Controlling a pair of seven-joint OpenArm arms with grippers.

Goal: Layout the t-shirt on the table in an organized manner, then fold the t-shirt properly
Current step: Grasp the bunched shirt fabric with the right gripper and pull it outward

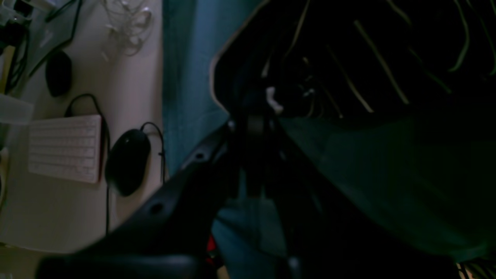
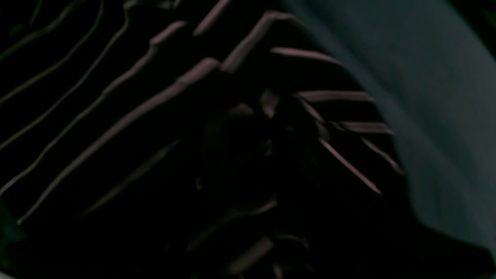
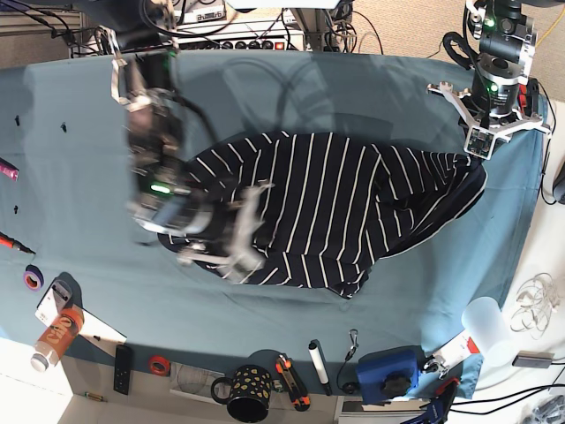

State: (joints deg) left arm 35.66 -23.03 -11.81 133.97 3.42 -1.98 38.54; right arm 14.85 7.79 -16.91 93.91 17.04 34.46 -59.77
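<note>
The t-shirt (image 3: 327,203), dark navy with thin white stripes, lies spread and rumpled on the middle of the teal table (image 3: 88,106). My left gripper (image 3: 478,152) is at the shirt's far right corner, which is drawn out toward it. In the left wrist view the gripper (image 1: 255,112) is shut on the shirt's edge (image 1: 368,58) above the cloth (image 1: 186,77). My right gripper (image 3: 247,243) is at the shirt's lower left edge and looks blurred. In the dark right wrist view the stripes (image 2: 116,97) bunch toward the gripper (image 2: 267,116), beside the table cloth (image 2: 438,97).
Small items line the table's front edge: a spotted mug (image 3: 243,397), tape rolls (image 3: 159,364), a bottle (image 3: 57,336), a blue object (image 3: 388,371) and a white cup (image 3: 485,322). A keyboard (image 1: 66,147) and mouse (image 1: 128,161) sit on a beige desk past the table's edge.
</note>
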